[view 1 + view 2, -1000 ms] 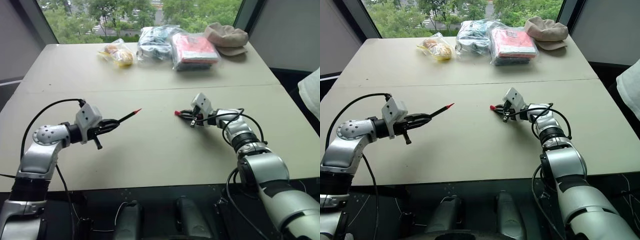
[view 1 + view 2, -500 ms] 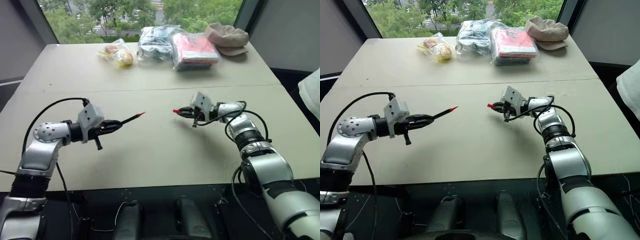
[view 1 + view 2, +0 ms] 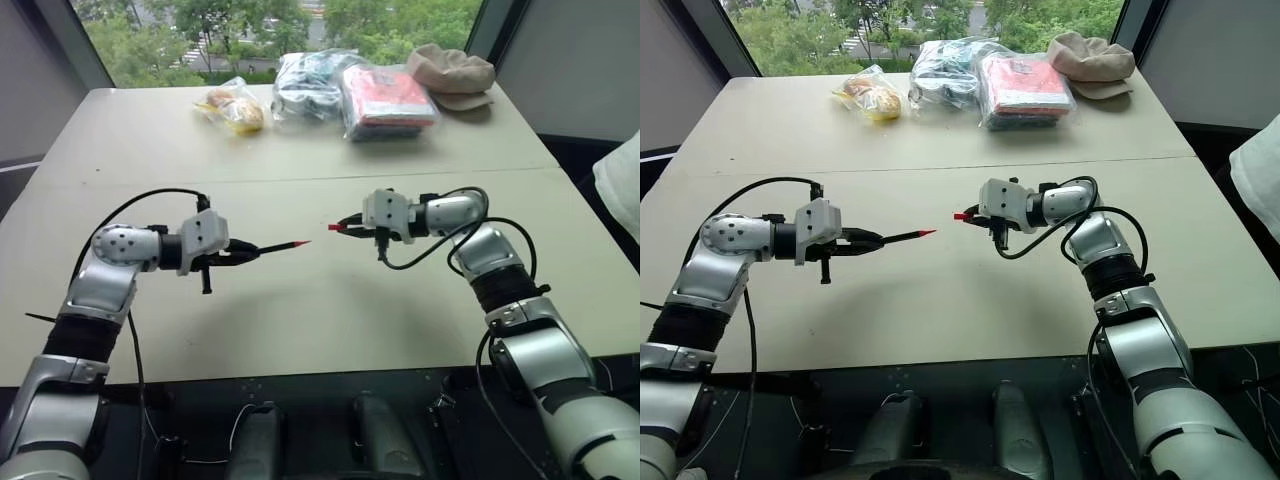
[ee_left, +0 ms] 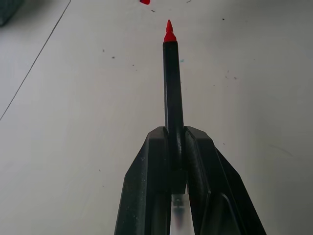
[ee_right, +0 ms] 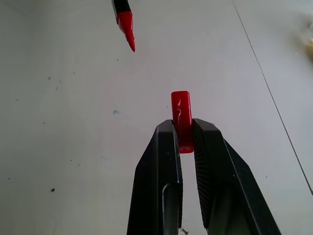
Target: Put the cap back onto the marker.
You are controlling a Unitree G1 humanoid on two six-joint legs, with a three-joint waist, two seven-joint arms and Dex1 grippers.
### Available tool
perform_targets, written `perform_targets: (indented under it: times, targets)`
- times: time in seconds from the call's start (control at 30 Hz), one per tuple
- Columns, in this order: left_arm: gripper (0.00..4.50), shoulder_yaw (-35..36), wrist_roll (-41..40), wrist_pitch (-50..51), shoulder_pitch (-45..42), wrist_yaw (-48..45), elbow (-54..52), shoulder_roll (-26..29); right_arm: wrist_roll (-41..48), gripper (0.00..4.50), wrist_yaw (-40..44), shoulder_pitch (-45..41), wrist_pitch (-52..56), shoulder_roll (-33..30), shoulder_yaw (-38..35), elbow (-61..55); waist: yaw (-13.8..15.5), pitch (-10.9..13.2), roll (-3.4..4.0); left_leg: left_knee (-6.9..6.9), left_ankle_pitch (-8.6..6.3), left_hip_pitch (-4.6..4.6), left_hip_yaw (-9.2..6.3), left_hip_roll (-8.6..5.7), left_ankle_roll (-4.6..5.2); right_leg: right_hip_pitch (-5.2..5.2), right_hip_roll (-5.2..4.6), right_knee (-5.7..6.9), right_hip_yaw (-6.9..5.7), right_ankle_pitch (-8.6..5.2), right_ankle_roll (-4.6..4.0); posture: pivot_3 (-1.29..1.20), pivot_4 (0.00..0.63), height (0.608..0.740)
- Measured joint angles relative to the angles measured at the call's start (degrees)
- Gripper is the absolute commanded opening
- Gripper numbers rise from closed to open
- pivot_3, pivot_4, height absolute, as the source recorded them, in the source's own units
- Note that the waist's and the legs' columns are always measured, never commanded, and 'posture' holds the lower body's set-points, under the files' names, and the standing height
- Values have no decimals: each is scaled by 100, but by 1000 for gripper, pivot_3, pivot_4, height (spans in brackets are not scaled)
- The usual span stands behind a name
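Observation:
My left gripper point(image 3: 243, 254) is shut on the marker point(image 3: 281, 246), a thin black stick held about level above the table, its red tip pointing toward the right arm. In the left wrist view the marker point(image 4: 172, 93) runs straight out from between the shut fingers point(image 4: 198, 161). My right gripper point(image 3: 349, 226) is shut on the small red cap point(image 3: 337, 228), which faces the marker's tip across a short gap. The right wrist view shows the cap point(image 5: 181, 115) sticking out of the fingers, with the marker's red tip point(image 5: 128, 29) ahead and off to one side.
At the far end of the beige table point(image 3: 300, 310) lie a yellow snack bag point(image 3: 233, 108), a clear bag of dark items point(image 3: 310, 82), a red packet in clear plastic point(image 3: 388, 100) and a tan cap point(image 3: 452, 72). A seam crosses the table point(image 3: 300, 180).
Both grippers have moved inward toward each other and rolled. The right one rose off the table with the cap. The gap between marker tip and cap has shrunk.

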Motion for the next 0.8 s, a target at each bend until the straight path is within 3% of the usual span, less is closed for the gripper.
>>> perform_targets:
  times: [0.8]
  targets:
    - [0, 3, 4, 3, 22, 57, -97, 5, 234, 14, 298, 97, 465, 6, 203, -498, 2, 0, 0, 0, 0, 0, -1, 0, 0, 0, 0, 0, 0, 0, 0, 0, 150, 740]
